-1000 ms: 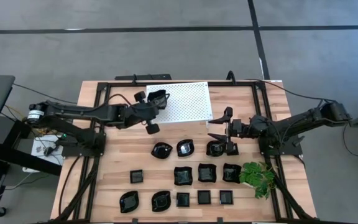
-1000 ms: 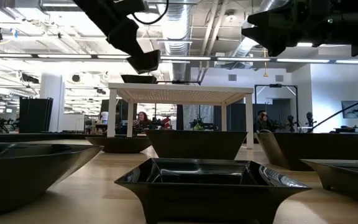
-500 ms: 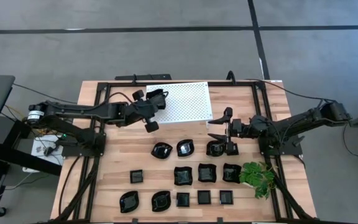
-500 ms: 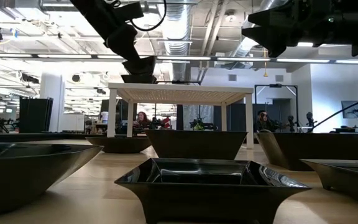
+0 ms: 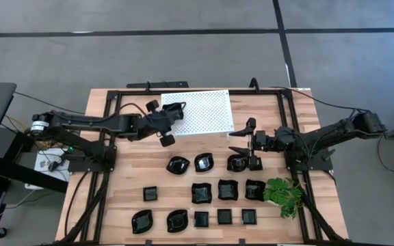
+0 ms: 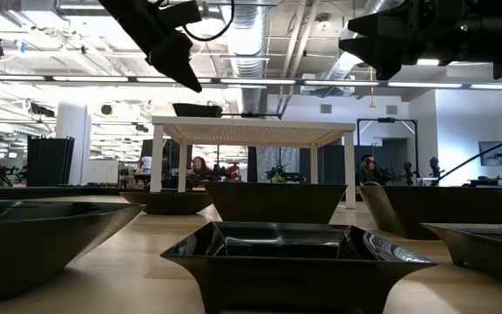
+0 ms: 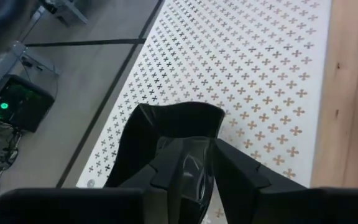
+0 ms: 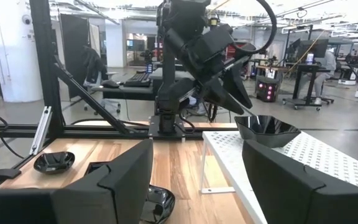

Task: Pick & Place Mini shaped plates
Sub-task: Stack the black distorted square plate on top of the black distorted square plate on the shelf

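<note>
One black dish (image 5: 174,107) on white rack (image 5: 204,113), left hand (image 5: 167,117) slightly open beside it, right hand (image 5: 241,142) spread.

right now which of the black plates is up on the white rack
The plate at the white rack's left edge, just ahead of the left pincer. It alone sits on the rack; all the others lie on the wooden table.

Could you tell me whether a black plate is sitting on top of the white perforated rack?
Yes, one black plate rests on the rack near its edge.
</note>
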`<move>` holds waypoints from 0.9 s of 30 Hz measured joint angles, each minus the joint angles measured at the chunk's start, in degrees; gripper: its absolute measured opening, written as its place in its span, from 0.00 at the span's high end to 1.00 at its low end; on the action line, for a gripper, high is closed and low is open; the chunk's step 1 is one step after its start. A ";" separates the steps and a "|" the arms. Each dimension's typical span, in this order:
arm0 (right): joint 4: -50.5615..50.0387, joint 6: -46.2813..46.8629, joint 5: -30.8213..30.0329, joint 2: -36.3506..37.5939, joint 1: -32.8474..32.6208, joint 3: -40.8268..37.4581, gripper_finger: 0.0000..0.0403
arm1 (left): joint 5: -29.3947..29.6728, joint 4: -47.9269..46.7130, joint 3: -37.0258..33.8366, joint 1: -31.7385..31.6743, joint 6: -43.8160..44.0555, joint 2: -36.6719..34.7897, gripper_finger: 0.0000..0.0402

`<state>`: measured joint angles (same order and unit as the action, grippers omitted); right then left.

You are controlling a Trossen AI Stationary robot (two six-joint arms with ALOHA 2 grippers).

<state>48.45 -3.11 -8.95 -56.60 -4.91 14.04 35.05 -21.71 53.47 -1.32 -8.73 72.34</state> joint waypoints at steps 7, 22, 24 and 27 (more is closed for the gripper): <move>0.02 -0.28 -0.03 -0.01 0.07 0.00 0.39 | -1.22 3.21 0.00 7.37 3.62 0.00 0.78; 0.07 -0.37 -0.04 -0.02 0.04 0.00 0.39 | -11.19 19.30 0.02 30.16 22.45 13.28 0.78; 0.07 -0.35 -0.04 -0.02 0.04 0.00 0.39 | -11.33 25.68 0.02 31.34 22.60 17.16 0.79; 0.13 -0.35 -0.02 -0.02 0.04 0.00 0.39 | -11.29 33.31 0.02 32.09 23.33 22.89 0.79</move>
<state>48.58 -3.46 -8.97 -56.62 -4.86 14.04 23.76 11.60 53.49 30.77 14.60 95.22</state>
